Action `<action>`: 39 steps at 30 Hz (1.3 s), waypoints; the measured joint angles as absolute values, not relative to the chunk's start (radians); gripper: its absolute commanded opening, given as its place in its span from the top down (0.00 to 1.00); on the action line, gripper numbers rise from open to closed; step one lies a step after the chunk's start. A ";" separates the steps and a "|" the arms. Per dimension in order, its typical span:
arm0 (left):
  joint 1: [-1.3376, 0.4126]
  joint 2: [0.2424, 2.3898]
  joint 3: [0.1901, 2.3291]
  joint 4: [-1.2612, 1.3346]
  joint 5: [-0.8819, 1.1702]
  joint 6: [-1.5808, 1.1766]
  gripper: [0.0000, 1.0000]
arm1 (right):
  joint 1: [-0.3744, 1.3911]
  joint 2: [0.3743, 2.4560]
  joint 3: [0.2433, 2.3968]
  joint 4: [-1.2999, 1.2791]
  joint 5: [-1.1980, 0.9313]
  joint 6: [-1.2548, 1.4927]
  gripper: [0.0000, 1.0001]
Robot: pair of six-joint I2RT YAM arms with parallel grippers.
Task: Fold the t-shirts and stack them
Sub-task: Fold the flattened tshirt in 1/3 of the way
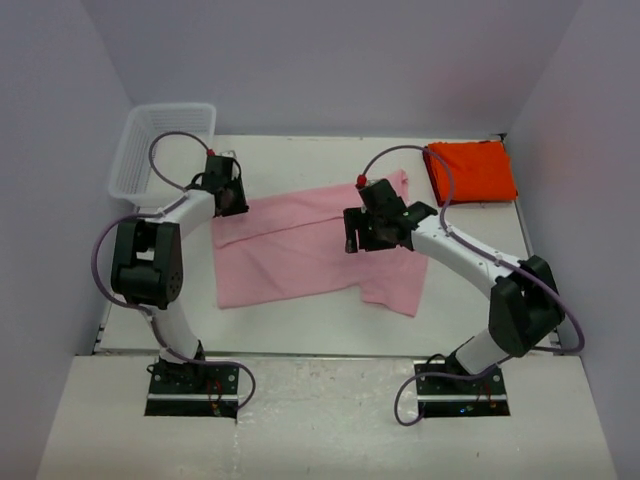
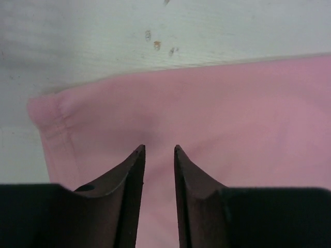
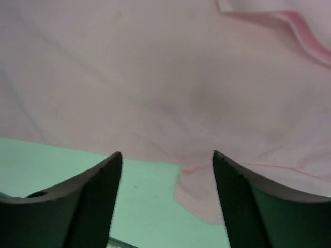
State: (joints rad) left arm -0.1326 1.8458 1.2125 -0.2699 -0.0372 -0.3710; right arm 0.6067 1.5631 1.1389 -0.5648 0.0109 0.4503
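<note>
Though pink t-shirt (image 2: 232, 129) everywhere, orange t-shirt (image 1: 472, 172), seemingly folded, overhead only.

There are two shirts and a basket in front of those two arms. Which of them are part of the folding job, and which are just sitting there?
Part of the job:
- pink t-shirt, spread out in the middle
- orange t-shirt, already folded, at the far right

Just lying about:
- white mesh basket, at the far left corner
</note>
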 measured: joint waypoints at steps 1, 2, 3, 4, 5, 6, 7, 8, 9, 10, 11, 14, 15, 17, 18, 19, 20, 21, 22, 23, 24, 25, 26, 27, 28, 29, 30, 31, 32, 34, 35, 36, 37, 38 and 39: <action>-0.142 1.825 1.213 -0.271 -0.041 -0.374 0.64 | 0.607 1.552 1.172 -0.576 0.028 0.437 0.21; -0.155 1.802 1.213 -0.269 -0.050 -0.376 0.63 | 0.606 1.549 1.203 -0.582 0.048 0.430 0.20; -0.167 1.780 1.213 -0.269 -0.061 -0.378 0.62 | 0.605 1.549 1.236 -0.587 0.072 0.423 0.20; -0.178 1.764 1.213 -0.270 -0.070 -0.380 0.62 | 0.601 1.556 1.262 -0.592 0.090 0.417 0.21; -0.189 1.752 1.213 -0.270 -0.083 -0.383 0.62 | 0.592 1.568 1.291 -0.602 0.103 0.410 0.21; -0.200 1.741 1.211 -0.269 -0.098 -0.384 0.62 | 0.584 1.585 1.312 -0.604 0.112 0.406 0.21; -0.211 1.736 1.207 -0.268 -0.112 -0.386 0.62 | 0.567 1.611 1.335 -0.609 0.114 0.400 0.21; -0.221 1.732 1.200 -0.268 -0.126 -0.389 0.64 | 0.550 1.639 1.354 -0.611 0.116 0.397 0.24; -0.231 1.730 1.190 -0.270 -0.141 -0.395 0.64 | 0.530 1.674 1.370 -0.611 0.116 0.392 0.26; -0.241 1.729 1.177 -0.271 -0.153 -0.402 0.65 | 0.513 1.707 1.380 -0.613 0.117 0.389 0.28; -0.252 1.729 1.163 -0.272 -0.167 -0.408 0.66 | 0.496 1.737 1.385 -0.612 0.117 0.385 0.29; -0.278 1.726 1.129 -0.280 -0.190 -0.415 0.72 | 0.446 1.813 1.384 -0.622 0.114 0.378 0.32; -0.285 1.724 1.121 -0.282 -0.194 -0.420 0.73 | 0.430 1.828 1.383 -0.624 0.113 0.376 0.32; -0.292 1.715 1.111 -0.284 -0.200 -0.429 0.75 | 0.399 1.840 1.378 -0.624 0.111 0.370 0.32; -0.294 1.707 1.105 -0.282 -0.204 -0.433 0.75 | 0.384 1.842 1.377 -0.624 0.110 0.366 0.32; -0.294 1.699 1.099 -0.282 -0.208 -0.437 0.77 | 0.367 1.842 1.377 -0.622 0.111 0.364 0.33; -0.295 1.690 1.094 -0.282 -0.213 -0.443 0.78 | 0.352 1.842 1.377 -0.621 0.111 0.362 0.33; -0.296 1.681 1.086 -0.278 -0.218 -0.453 0.80 | 0.334 1.842 1.377 -0.619 0.111 0.362 0.34; -0.296 1.673 1.079 -0.278 -0.221 -0.460 0.82 | 0.321 1.842 1.371 -0.611 0.111 0.362 0.34; -0.297 1.666 1.069 -0.275 -0.227 -0.469 0.83 | 0.308 1.841 1.363 -0.605 0.110 0.362 0.34; -0.299 1.661 1.059 -0.274 -0.232 -0.477 0.83 | 0.295 1.841 1.351 -0.600 0.110 0.362 0.34; -0.300 1.658 1.052 -0.271 -0.239 -0.484 0.83 | 0.284 1.841 1.335 -0.595 0.110 0.362 0.35; -0.302 1.654 1.033 -0.271 -0.245 -0.490 0.84 | 0.278 1.841 1.321 -0.592 0.110 0.363 0.35; -0.304 1.652 1.022 -0.271 -0.249 -0.495 0.84 | 0.274 1.841 1.307 -0.592 0.109 0.363 0.35; -0.304 1.652 1.010 -0.272 -0.253 -0.499 0.84 | 0.272 1.842 1.298 -0.592 0.109 0.363 0.36; -0.305 1.651 1.000 -0.271 -0.258 -0.503 0.83 | 0.271 1.843 1.292 -0.592 0.104 0.363 0.36; -0.305 1.651 0.991 -0.270 -0.260 -0.506 0.83 | 0.269 1.845 1.289 -0.590 0.101 0.364 0.41; -0.305 1.650 0.983 -0.270 -0.264 -0.506 0.83 | 0.268 1.846 1.288 -0.588 0.094 0.364 0.45; -0.305 1.650 0.978 -0.271 -0.266 -0.506 0.83 | 0.268 1.847 1.287 -0.584 0.087 0.364 0.46; -0.305 1.650 0.973 -0.270 -0.266 -0.506 0.83 | 0.267 1.848 1.287 -0.573 0.083 0.367 0.46; -0.305 1.650 0.972 -0.270 -0.266 -0.506 0.83 | 0.266 1.849 1.287 -0.568 0.081 0.367 0.46; -0.305 1.650 0.972 -0.269 -0.266 -0.506 0.83 | 0.265 1.853 1.289 -0.567 0.078 0.368 0.46; -0.305 1.649 0.972 -0.268 -0.266 -0.506 0.83 | 0.263 1.860 1.292 -0.566 0.074 0.370 0.46; -0.305 1.648 0.972 -0.267 -0.266 -0.506 0.83 | 0.261 1.867 1.295 -0.566 0.067 0.372 0.46; -0.305 1.647 0.972 -0.267 -0.266 -0.506 0.83 | 0.259 1.874 1.299 -0.569 0.063 0.374 0.46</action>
State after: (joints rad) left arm -0.3046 1.6470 0.9722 -0.2668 -0.2661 -0.5064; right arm 0.2592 1.8744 1.2987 -0.5686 0.0628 0.3737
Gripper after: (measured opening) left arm 0.168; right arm 0.542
